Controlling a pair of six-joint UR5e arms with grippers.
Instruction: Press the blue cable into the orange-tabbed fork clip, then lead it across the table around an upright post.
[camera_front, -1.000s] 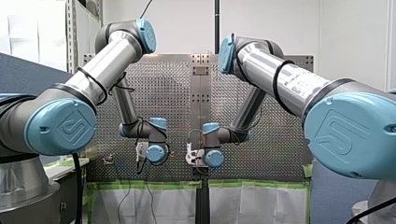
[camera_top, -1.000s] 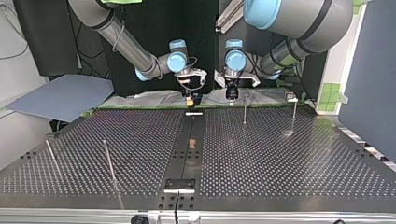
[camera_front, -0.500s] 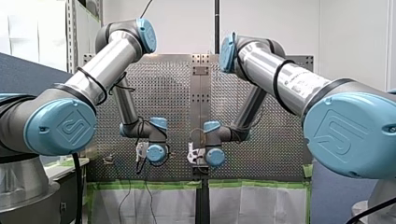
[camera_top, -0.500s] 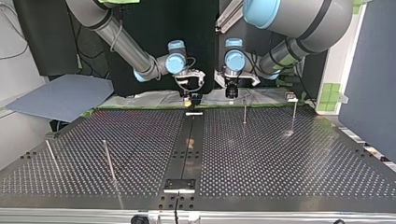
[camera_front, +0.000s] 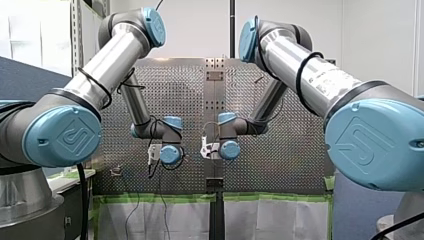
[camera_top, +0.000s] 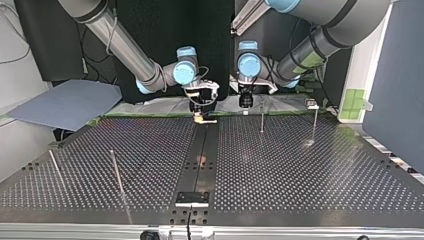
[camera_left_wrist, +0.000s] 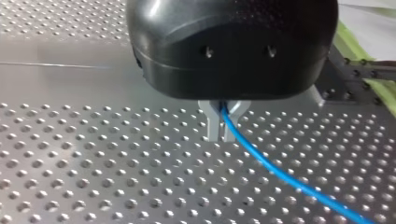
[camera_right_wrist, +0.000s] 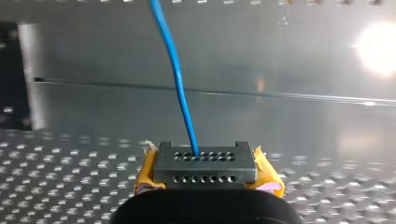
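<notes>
In the left wrist view my left gripper (camera_left_wrist: 219, 137) has its metal fingers (camera_left_wrist: 212, 125) shut on the blue cable (camera_left_wrist: 280, 175), which trails away low over the perforated table (camera_left_wrist: 93, 158). My right gripper (camera_right_wrist: 205, 176) has yellow pads shut on a dark block with rows of holes (camera_right_wrist: 205, 158); the blue cable (camera_right_wrist: 180, 88) runs out of one hole and away ahead. In the top view my right gripper (camera_top: 199, 117) hangs over the far end of the dark centre strip (camera_top: 205, 150), with my left gripper (camera_top: 244, 104) beside it. No orange-tabbed fork clip can be made out.
Thin upright posts stand on the table: two in the top view's far right part (camera_top: 262, 120) (camera_top: 315, 122) and two at its near left (camera_top: 116, 172) (camera_top: 55, 167). A small pale piece (camera_top: 312, 104) sits near the far right post. A blue-grey sheet (camera_top: 65, 102) lies off the table's left.
My right wrist has moved further out over the table. In the top view my right gripper has come down and nearer, over the centre strip's far end; my left gripper has shifted slightly left.
</notes>
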